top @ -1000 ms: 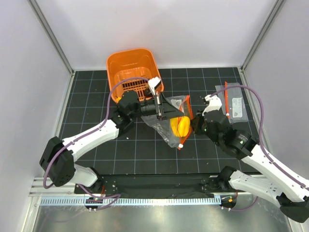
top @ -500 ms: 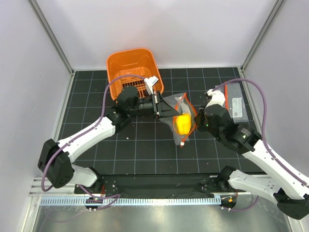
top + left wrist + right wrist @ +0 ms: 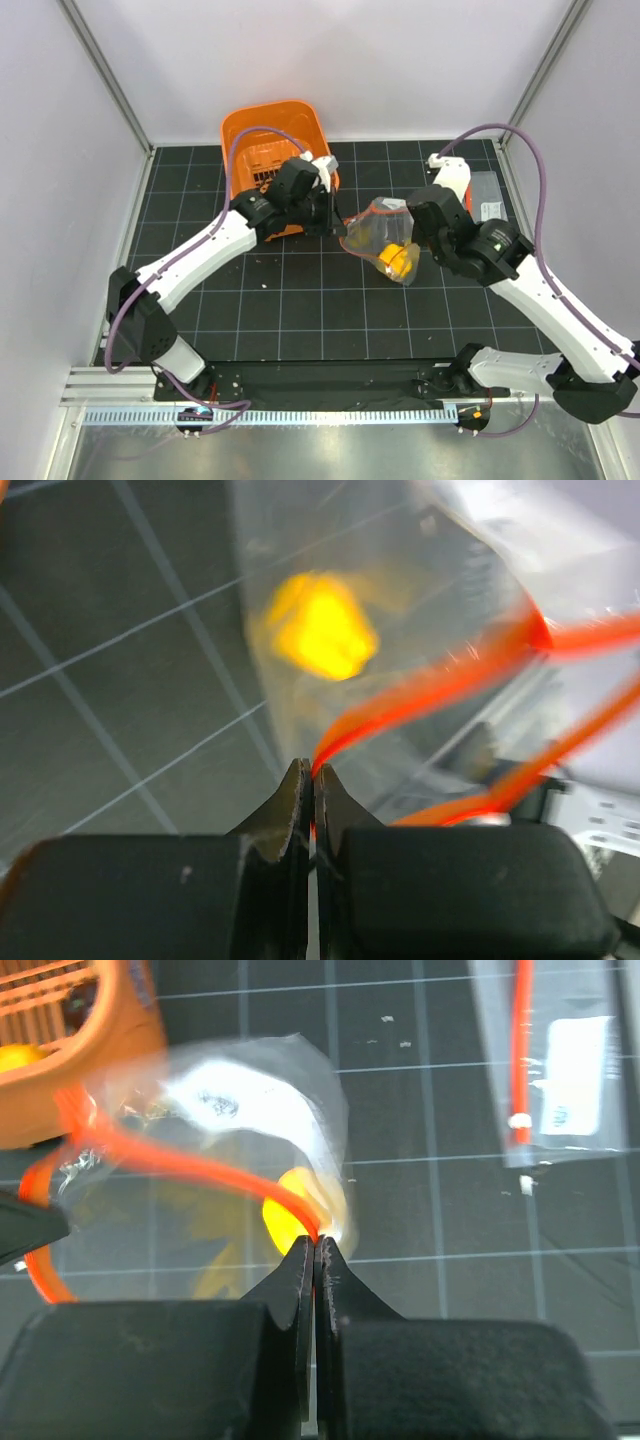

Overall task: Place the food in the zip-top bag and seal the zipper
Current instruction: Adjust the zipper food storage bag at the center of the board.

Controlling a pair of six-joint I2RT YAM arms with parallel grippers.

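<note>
Black gridded worktop (image 3: pixel 300 300) fills my overhead view, with pale wall panels (image 3: pixel 400 70) around it. At its 11 o'clock stands an orange slatted plastic basket (image 3: pixel 262 135). My right wrist camera catches a bit of yellow inside it, too cut off for me to name.

Just right of centre, the small clear plastic zip-top bag (image 3: pixel 372 238) is held between both arms. I cannot tell whether its bottom touches the worktop.

My left pincer (image 3: pixel 340 222) is at the bag's 9 o'clock, clenched on the thin red-orange zipper strip (image 3: pixel 375 204). On the left wrist camera the 2 fingertips (image 3: pixel 290 800) are pressed together, with the strip coming out between them.

My right pincer (image 3: pixel 412 222) is at the bag's 2 o'clock, likewise clamped tight on the strip. Between the 2 grips the strip runs as 2 separate strands, so the mouth gapes.

At least 1 yellow-orange plastic toy food (image 3: pixel 400 262) lies inside, down in the bag's 5 o'clock corner.

At the worktop's 2 o'clock, partly behind my right arm, lies a narrower clear pouch (image 3: pixel 492 210) with a white label and its own red strip.
</note>
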